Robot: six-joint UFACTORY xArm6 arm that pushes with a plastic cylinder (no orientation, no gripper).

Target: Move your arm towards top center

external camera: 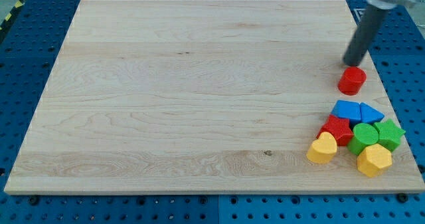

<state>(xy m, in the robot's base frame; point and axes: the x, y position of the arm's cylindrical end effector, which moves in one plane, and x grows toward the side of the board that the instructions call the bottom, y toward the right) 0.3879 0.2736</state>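
My tip (350, 63) is the lower end of a dark rod that comes down from the view's top right. It stands on the wooden board (199, 91) near the right edge, just above a red cylinder (352, 80) and very close to it. Lower right lies a tight cluster: a blue block (346, 110), a blue triangle (369, 112), a red block (337, 129), a green cylinder (364, 136), a green star (390, 134), a yellow heart (323, 148) and a yellow hexagon (374, 160).
The board lies on a blue perforated table (20, 64) that shows on all sides. The board's right edge is close to the cluster and to my tip.
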